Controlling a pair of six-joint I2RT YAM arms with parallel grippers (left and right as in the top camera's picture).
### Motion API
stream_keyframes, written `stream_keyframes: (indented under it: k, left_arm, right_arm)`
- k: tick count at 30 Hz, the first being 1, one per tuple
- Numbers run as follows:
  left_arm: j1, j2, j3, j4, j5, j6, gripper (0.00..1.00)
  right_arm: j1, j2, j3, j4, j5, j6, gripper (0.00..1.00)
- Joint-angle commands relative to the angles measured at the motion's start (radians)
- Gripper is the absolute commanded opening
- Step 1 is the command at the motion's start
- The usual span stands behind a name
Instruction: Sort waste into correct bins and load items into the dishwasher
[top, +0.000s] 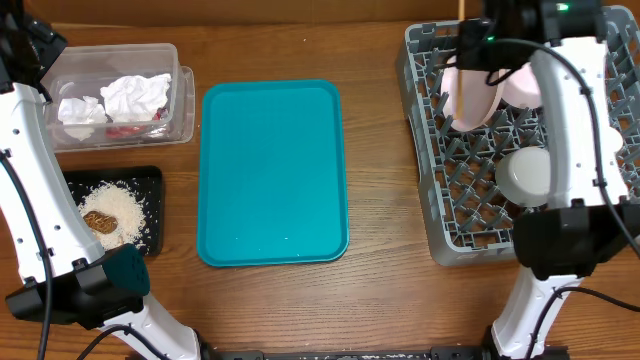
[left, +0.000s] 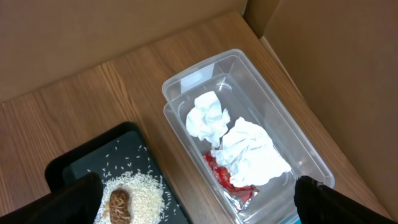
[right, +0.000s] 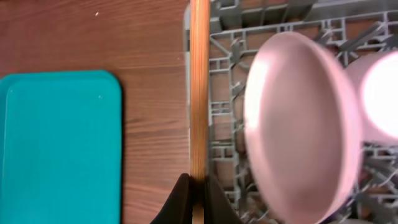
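The right tool (right: 198, 202) is clenched partway along a thin wooden stick (right: 198, 93), which in the wrist view runs straight out from the fingers along the outer wall of the grey dish rack (top: 450, 230). Just beside it, the large pink plate (right: 298, 124) stands on edge among the pegs, with the smaller plate (right: 379, 93) behind it. The grey-white bowl (top: 527, 172) sits upside down farther along the rack. I cannot find the cup.

The left tool (left: 198, 186) is released, with its jaws wide and nothing between them, and hangs above the far left corner of the tabletop (top: 380, 300). Below it, the clear tub (top: 185, 120) holds two crumpled napkins (left: 208, 118) and the red wrapper (left: 224, 177). The black tray (top: 150, 180) holds the rice crumbs (left: 140, 193) and the biscuit piece (left: 119, 204). The teal tray (top: 272, 170) carries nothing.

Sorting looks done, and loading seems close to finished. The stick is the main hazard.

- It is gripped only at one point partway along, so it could pivot between the fingers during a turn.
- A sideways sweep could strike the upright plate and tip it off its pegs onto the smaller one.
- It is thin enough that a flat release could let it fall through the grid floor.
- If a free end catches on the rack wall while lowering, it could lever the stick out of the grip.
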Motion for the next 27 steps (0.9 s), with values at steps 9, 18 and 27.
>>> stream_keyframes:
  k: [9,18,27]
  left_arm:
    - [-0.010,0.007,0.000,0.001,-0.005,-0.017,1.00]
    - [-0.010,0.007,0.000,0.001,-0.005,-0.017,1.00]
    - [-0.010,0.007,0.000,0.001,-0.005,-0.016,1.00]
  right_arm:
    - [0.002,0.016,-0.190,0.157,-0.050,-0.050,0.16]
    - [0.002,0.008,-0.212,0.132,-0.026,-0.019,0.16]
    - [0.007,-0.187,-0.212,0.026,-0.054,0.102,0.19]
